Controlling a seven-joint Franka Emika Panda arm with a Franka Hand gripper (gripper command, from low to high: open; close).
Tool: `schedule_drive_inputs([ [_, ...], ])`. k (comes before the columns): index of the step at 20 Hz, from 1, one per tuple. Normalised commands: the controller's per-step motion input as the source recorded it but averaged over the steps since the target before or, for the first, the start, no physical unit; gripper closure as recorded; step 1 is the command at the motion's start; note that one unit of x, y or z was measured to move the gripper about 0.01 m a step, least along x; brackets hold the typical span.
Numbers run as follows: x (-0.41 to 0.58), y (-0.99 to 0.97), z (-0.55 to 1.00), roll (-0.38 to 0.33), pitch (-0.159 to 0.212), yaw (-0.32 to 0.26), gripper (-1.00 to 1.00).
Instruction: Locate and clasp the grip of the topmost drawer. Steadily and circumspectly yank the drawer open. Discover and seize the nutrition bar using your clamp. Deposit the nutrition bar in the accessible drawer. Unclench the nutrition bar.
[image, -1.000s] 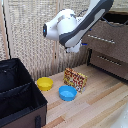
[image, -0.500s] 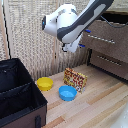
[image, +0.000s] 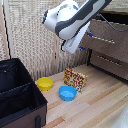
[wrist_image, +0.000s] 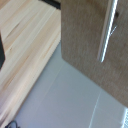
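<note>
The dark brown dresser stands at the exterior view's right. Its topmost drawer (image: 111, 36) carries a silver bar handle (image: 102, 39). My clamp (image: 86, 41) hangs from the bulky white arm just off the handle's near end, its bluish tips apart and nothing between them. In the wrist view the brown drawer front (wrist_image: 85, 40) and its silver handle (wrist_image: 107, 31) fill much of the picture, and no fingers show. The nutrition bar (image: 75, 79), a red, yellow and orange packet, stands on the wooden table top below the arm.
A yellow bowl (image: 44, 83) and a blue bowl (image: 67, 93) sit on the table top beside the packet. A black open box (image: 17, 97) fills the exterior view's lower left. The lower drawer (image: 111, 62) is below the top one. A wicker screen (image: 30, 35) stands behind.
The arm has swung its clamp toward the top drawer's handle. The packet and the bowls have not moved.
</note>
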Motion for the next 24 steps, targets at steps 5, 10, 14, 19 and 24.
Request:
schedule_drive_inputs([
  [5, 0.006, 0.12, 0.14, 0.294, 0.000, -0.261, -1.00],
  [10, 0.174, -0.03, 0.08, 0.339, 0.000, -0.168, -1.00],
  [14, 0.419, -0.33, 0.02, 0.370, 0.000, -0.029, -1.00],
  [19, 0.511, -0.50, 0.00, 0.342, 0.000, 0.012, -1.00],
  [24, 0.435, -0.15, -0.12, 0.365, -0.040, 0.016, -1.00],
])
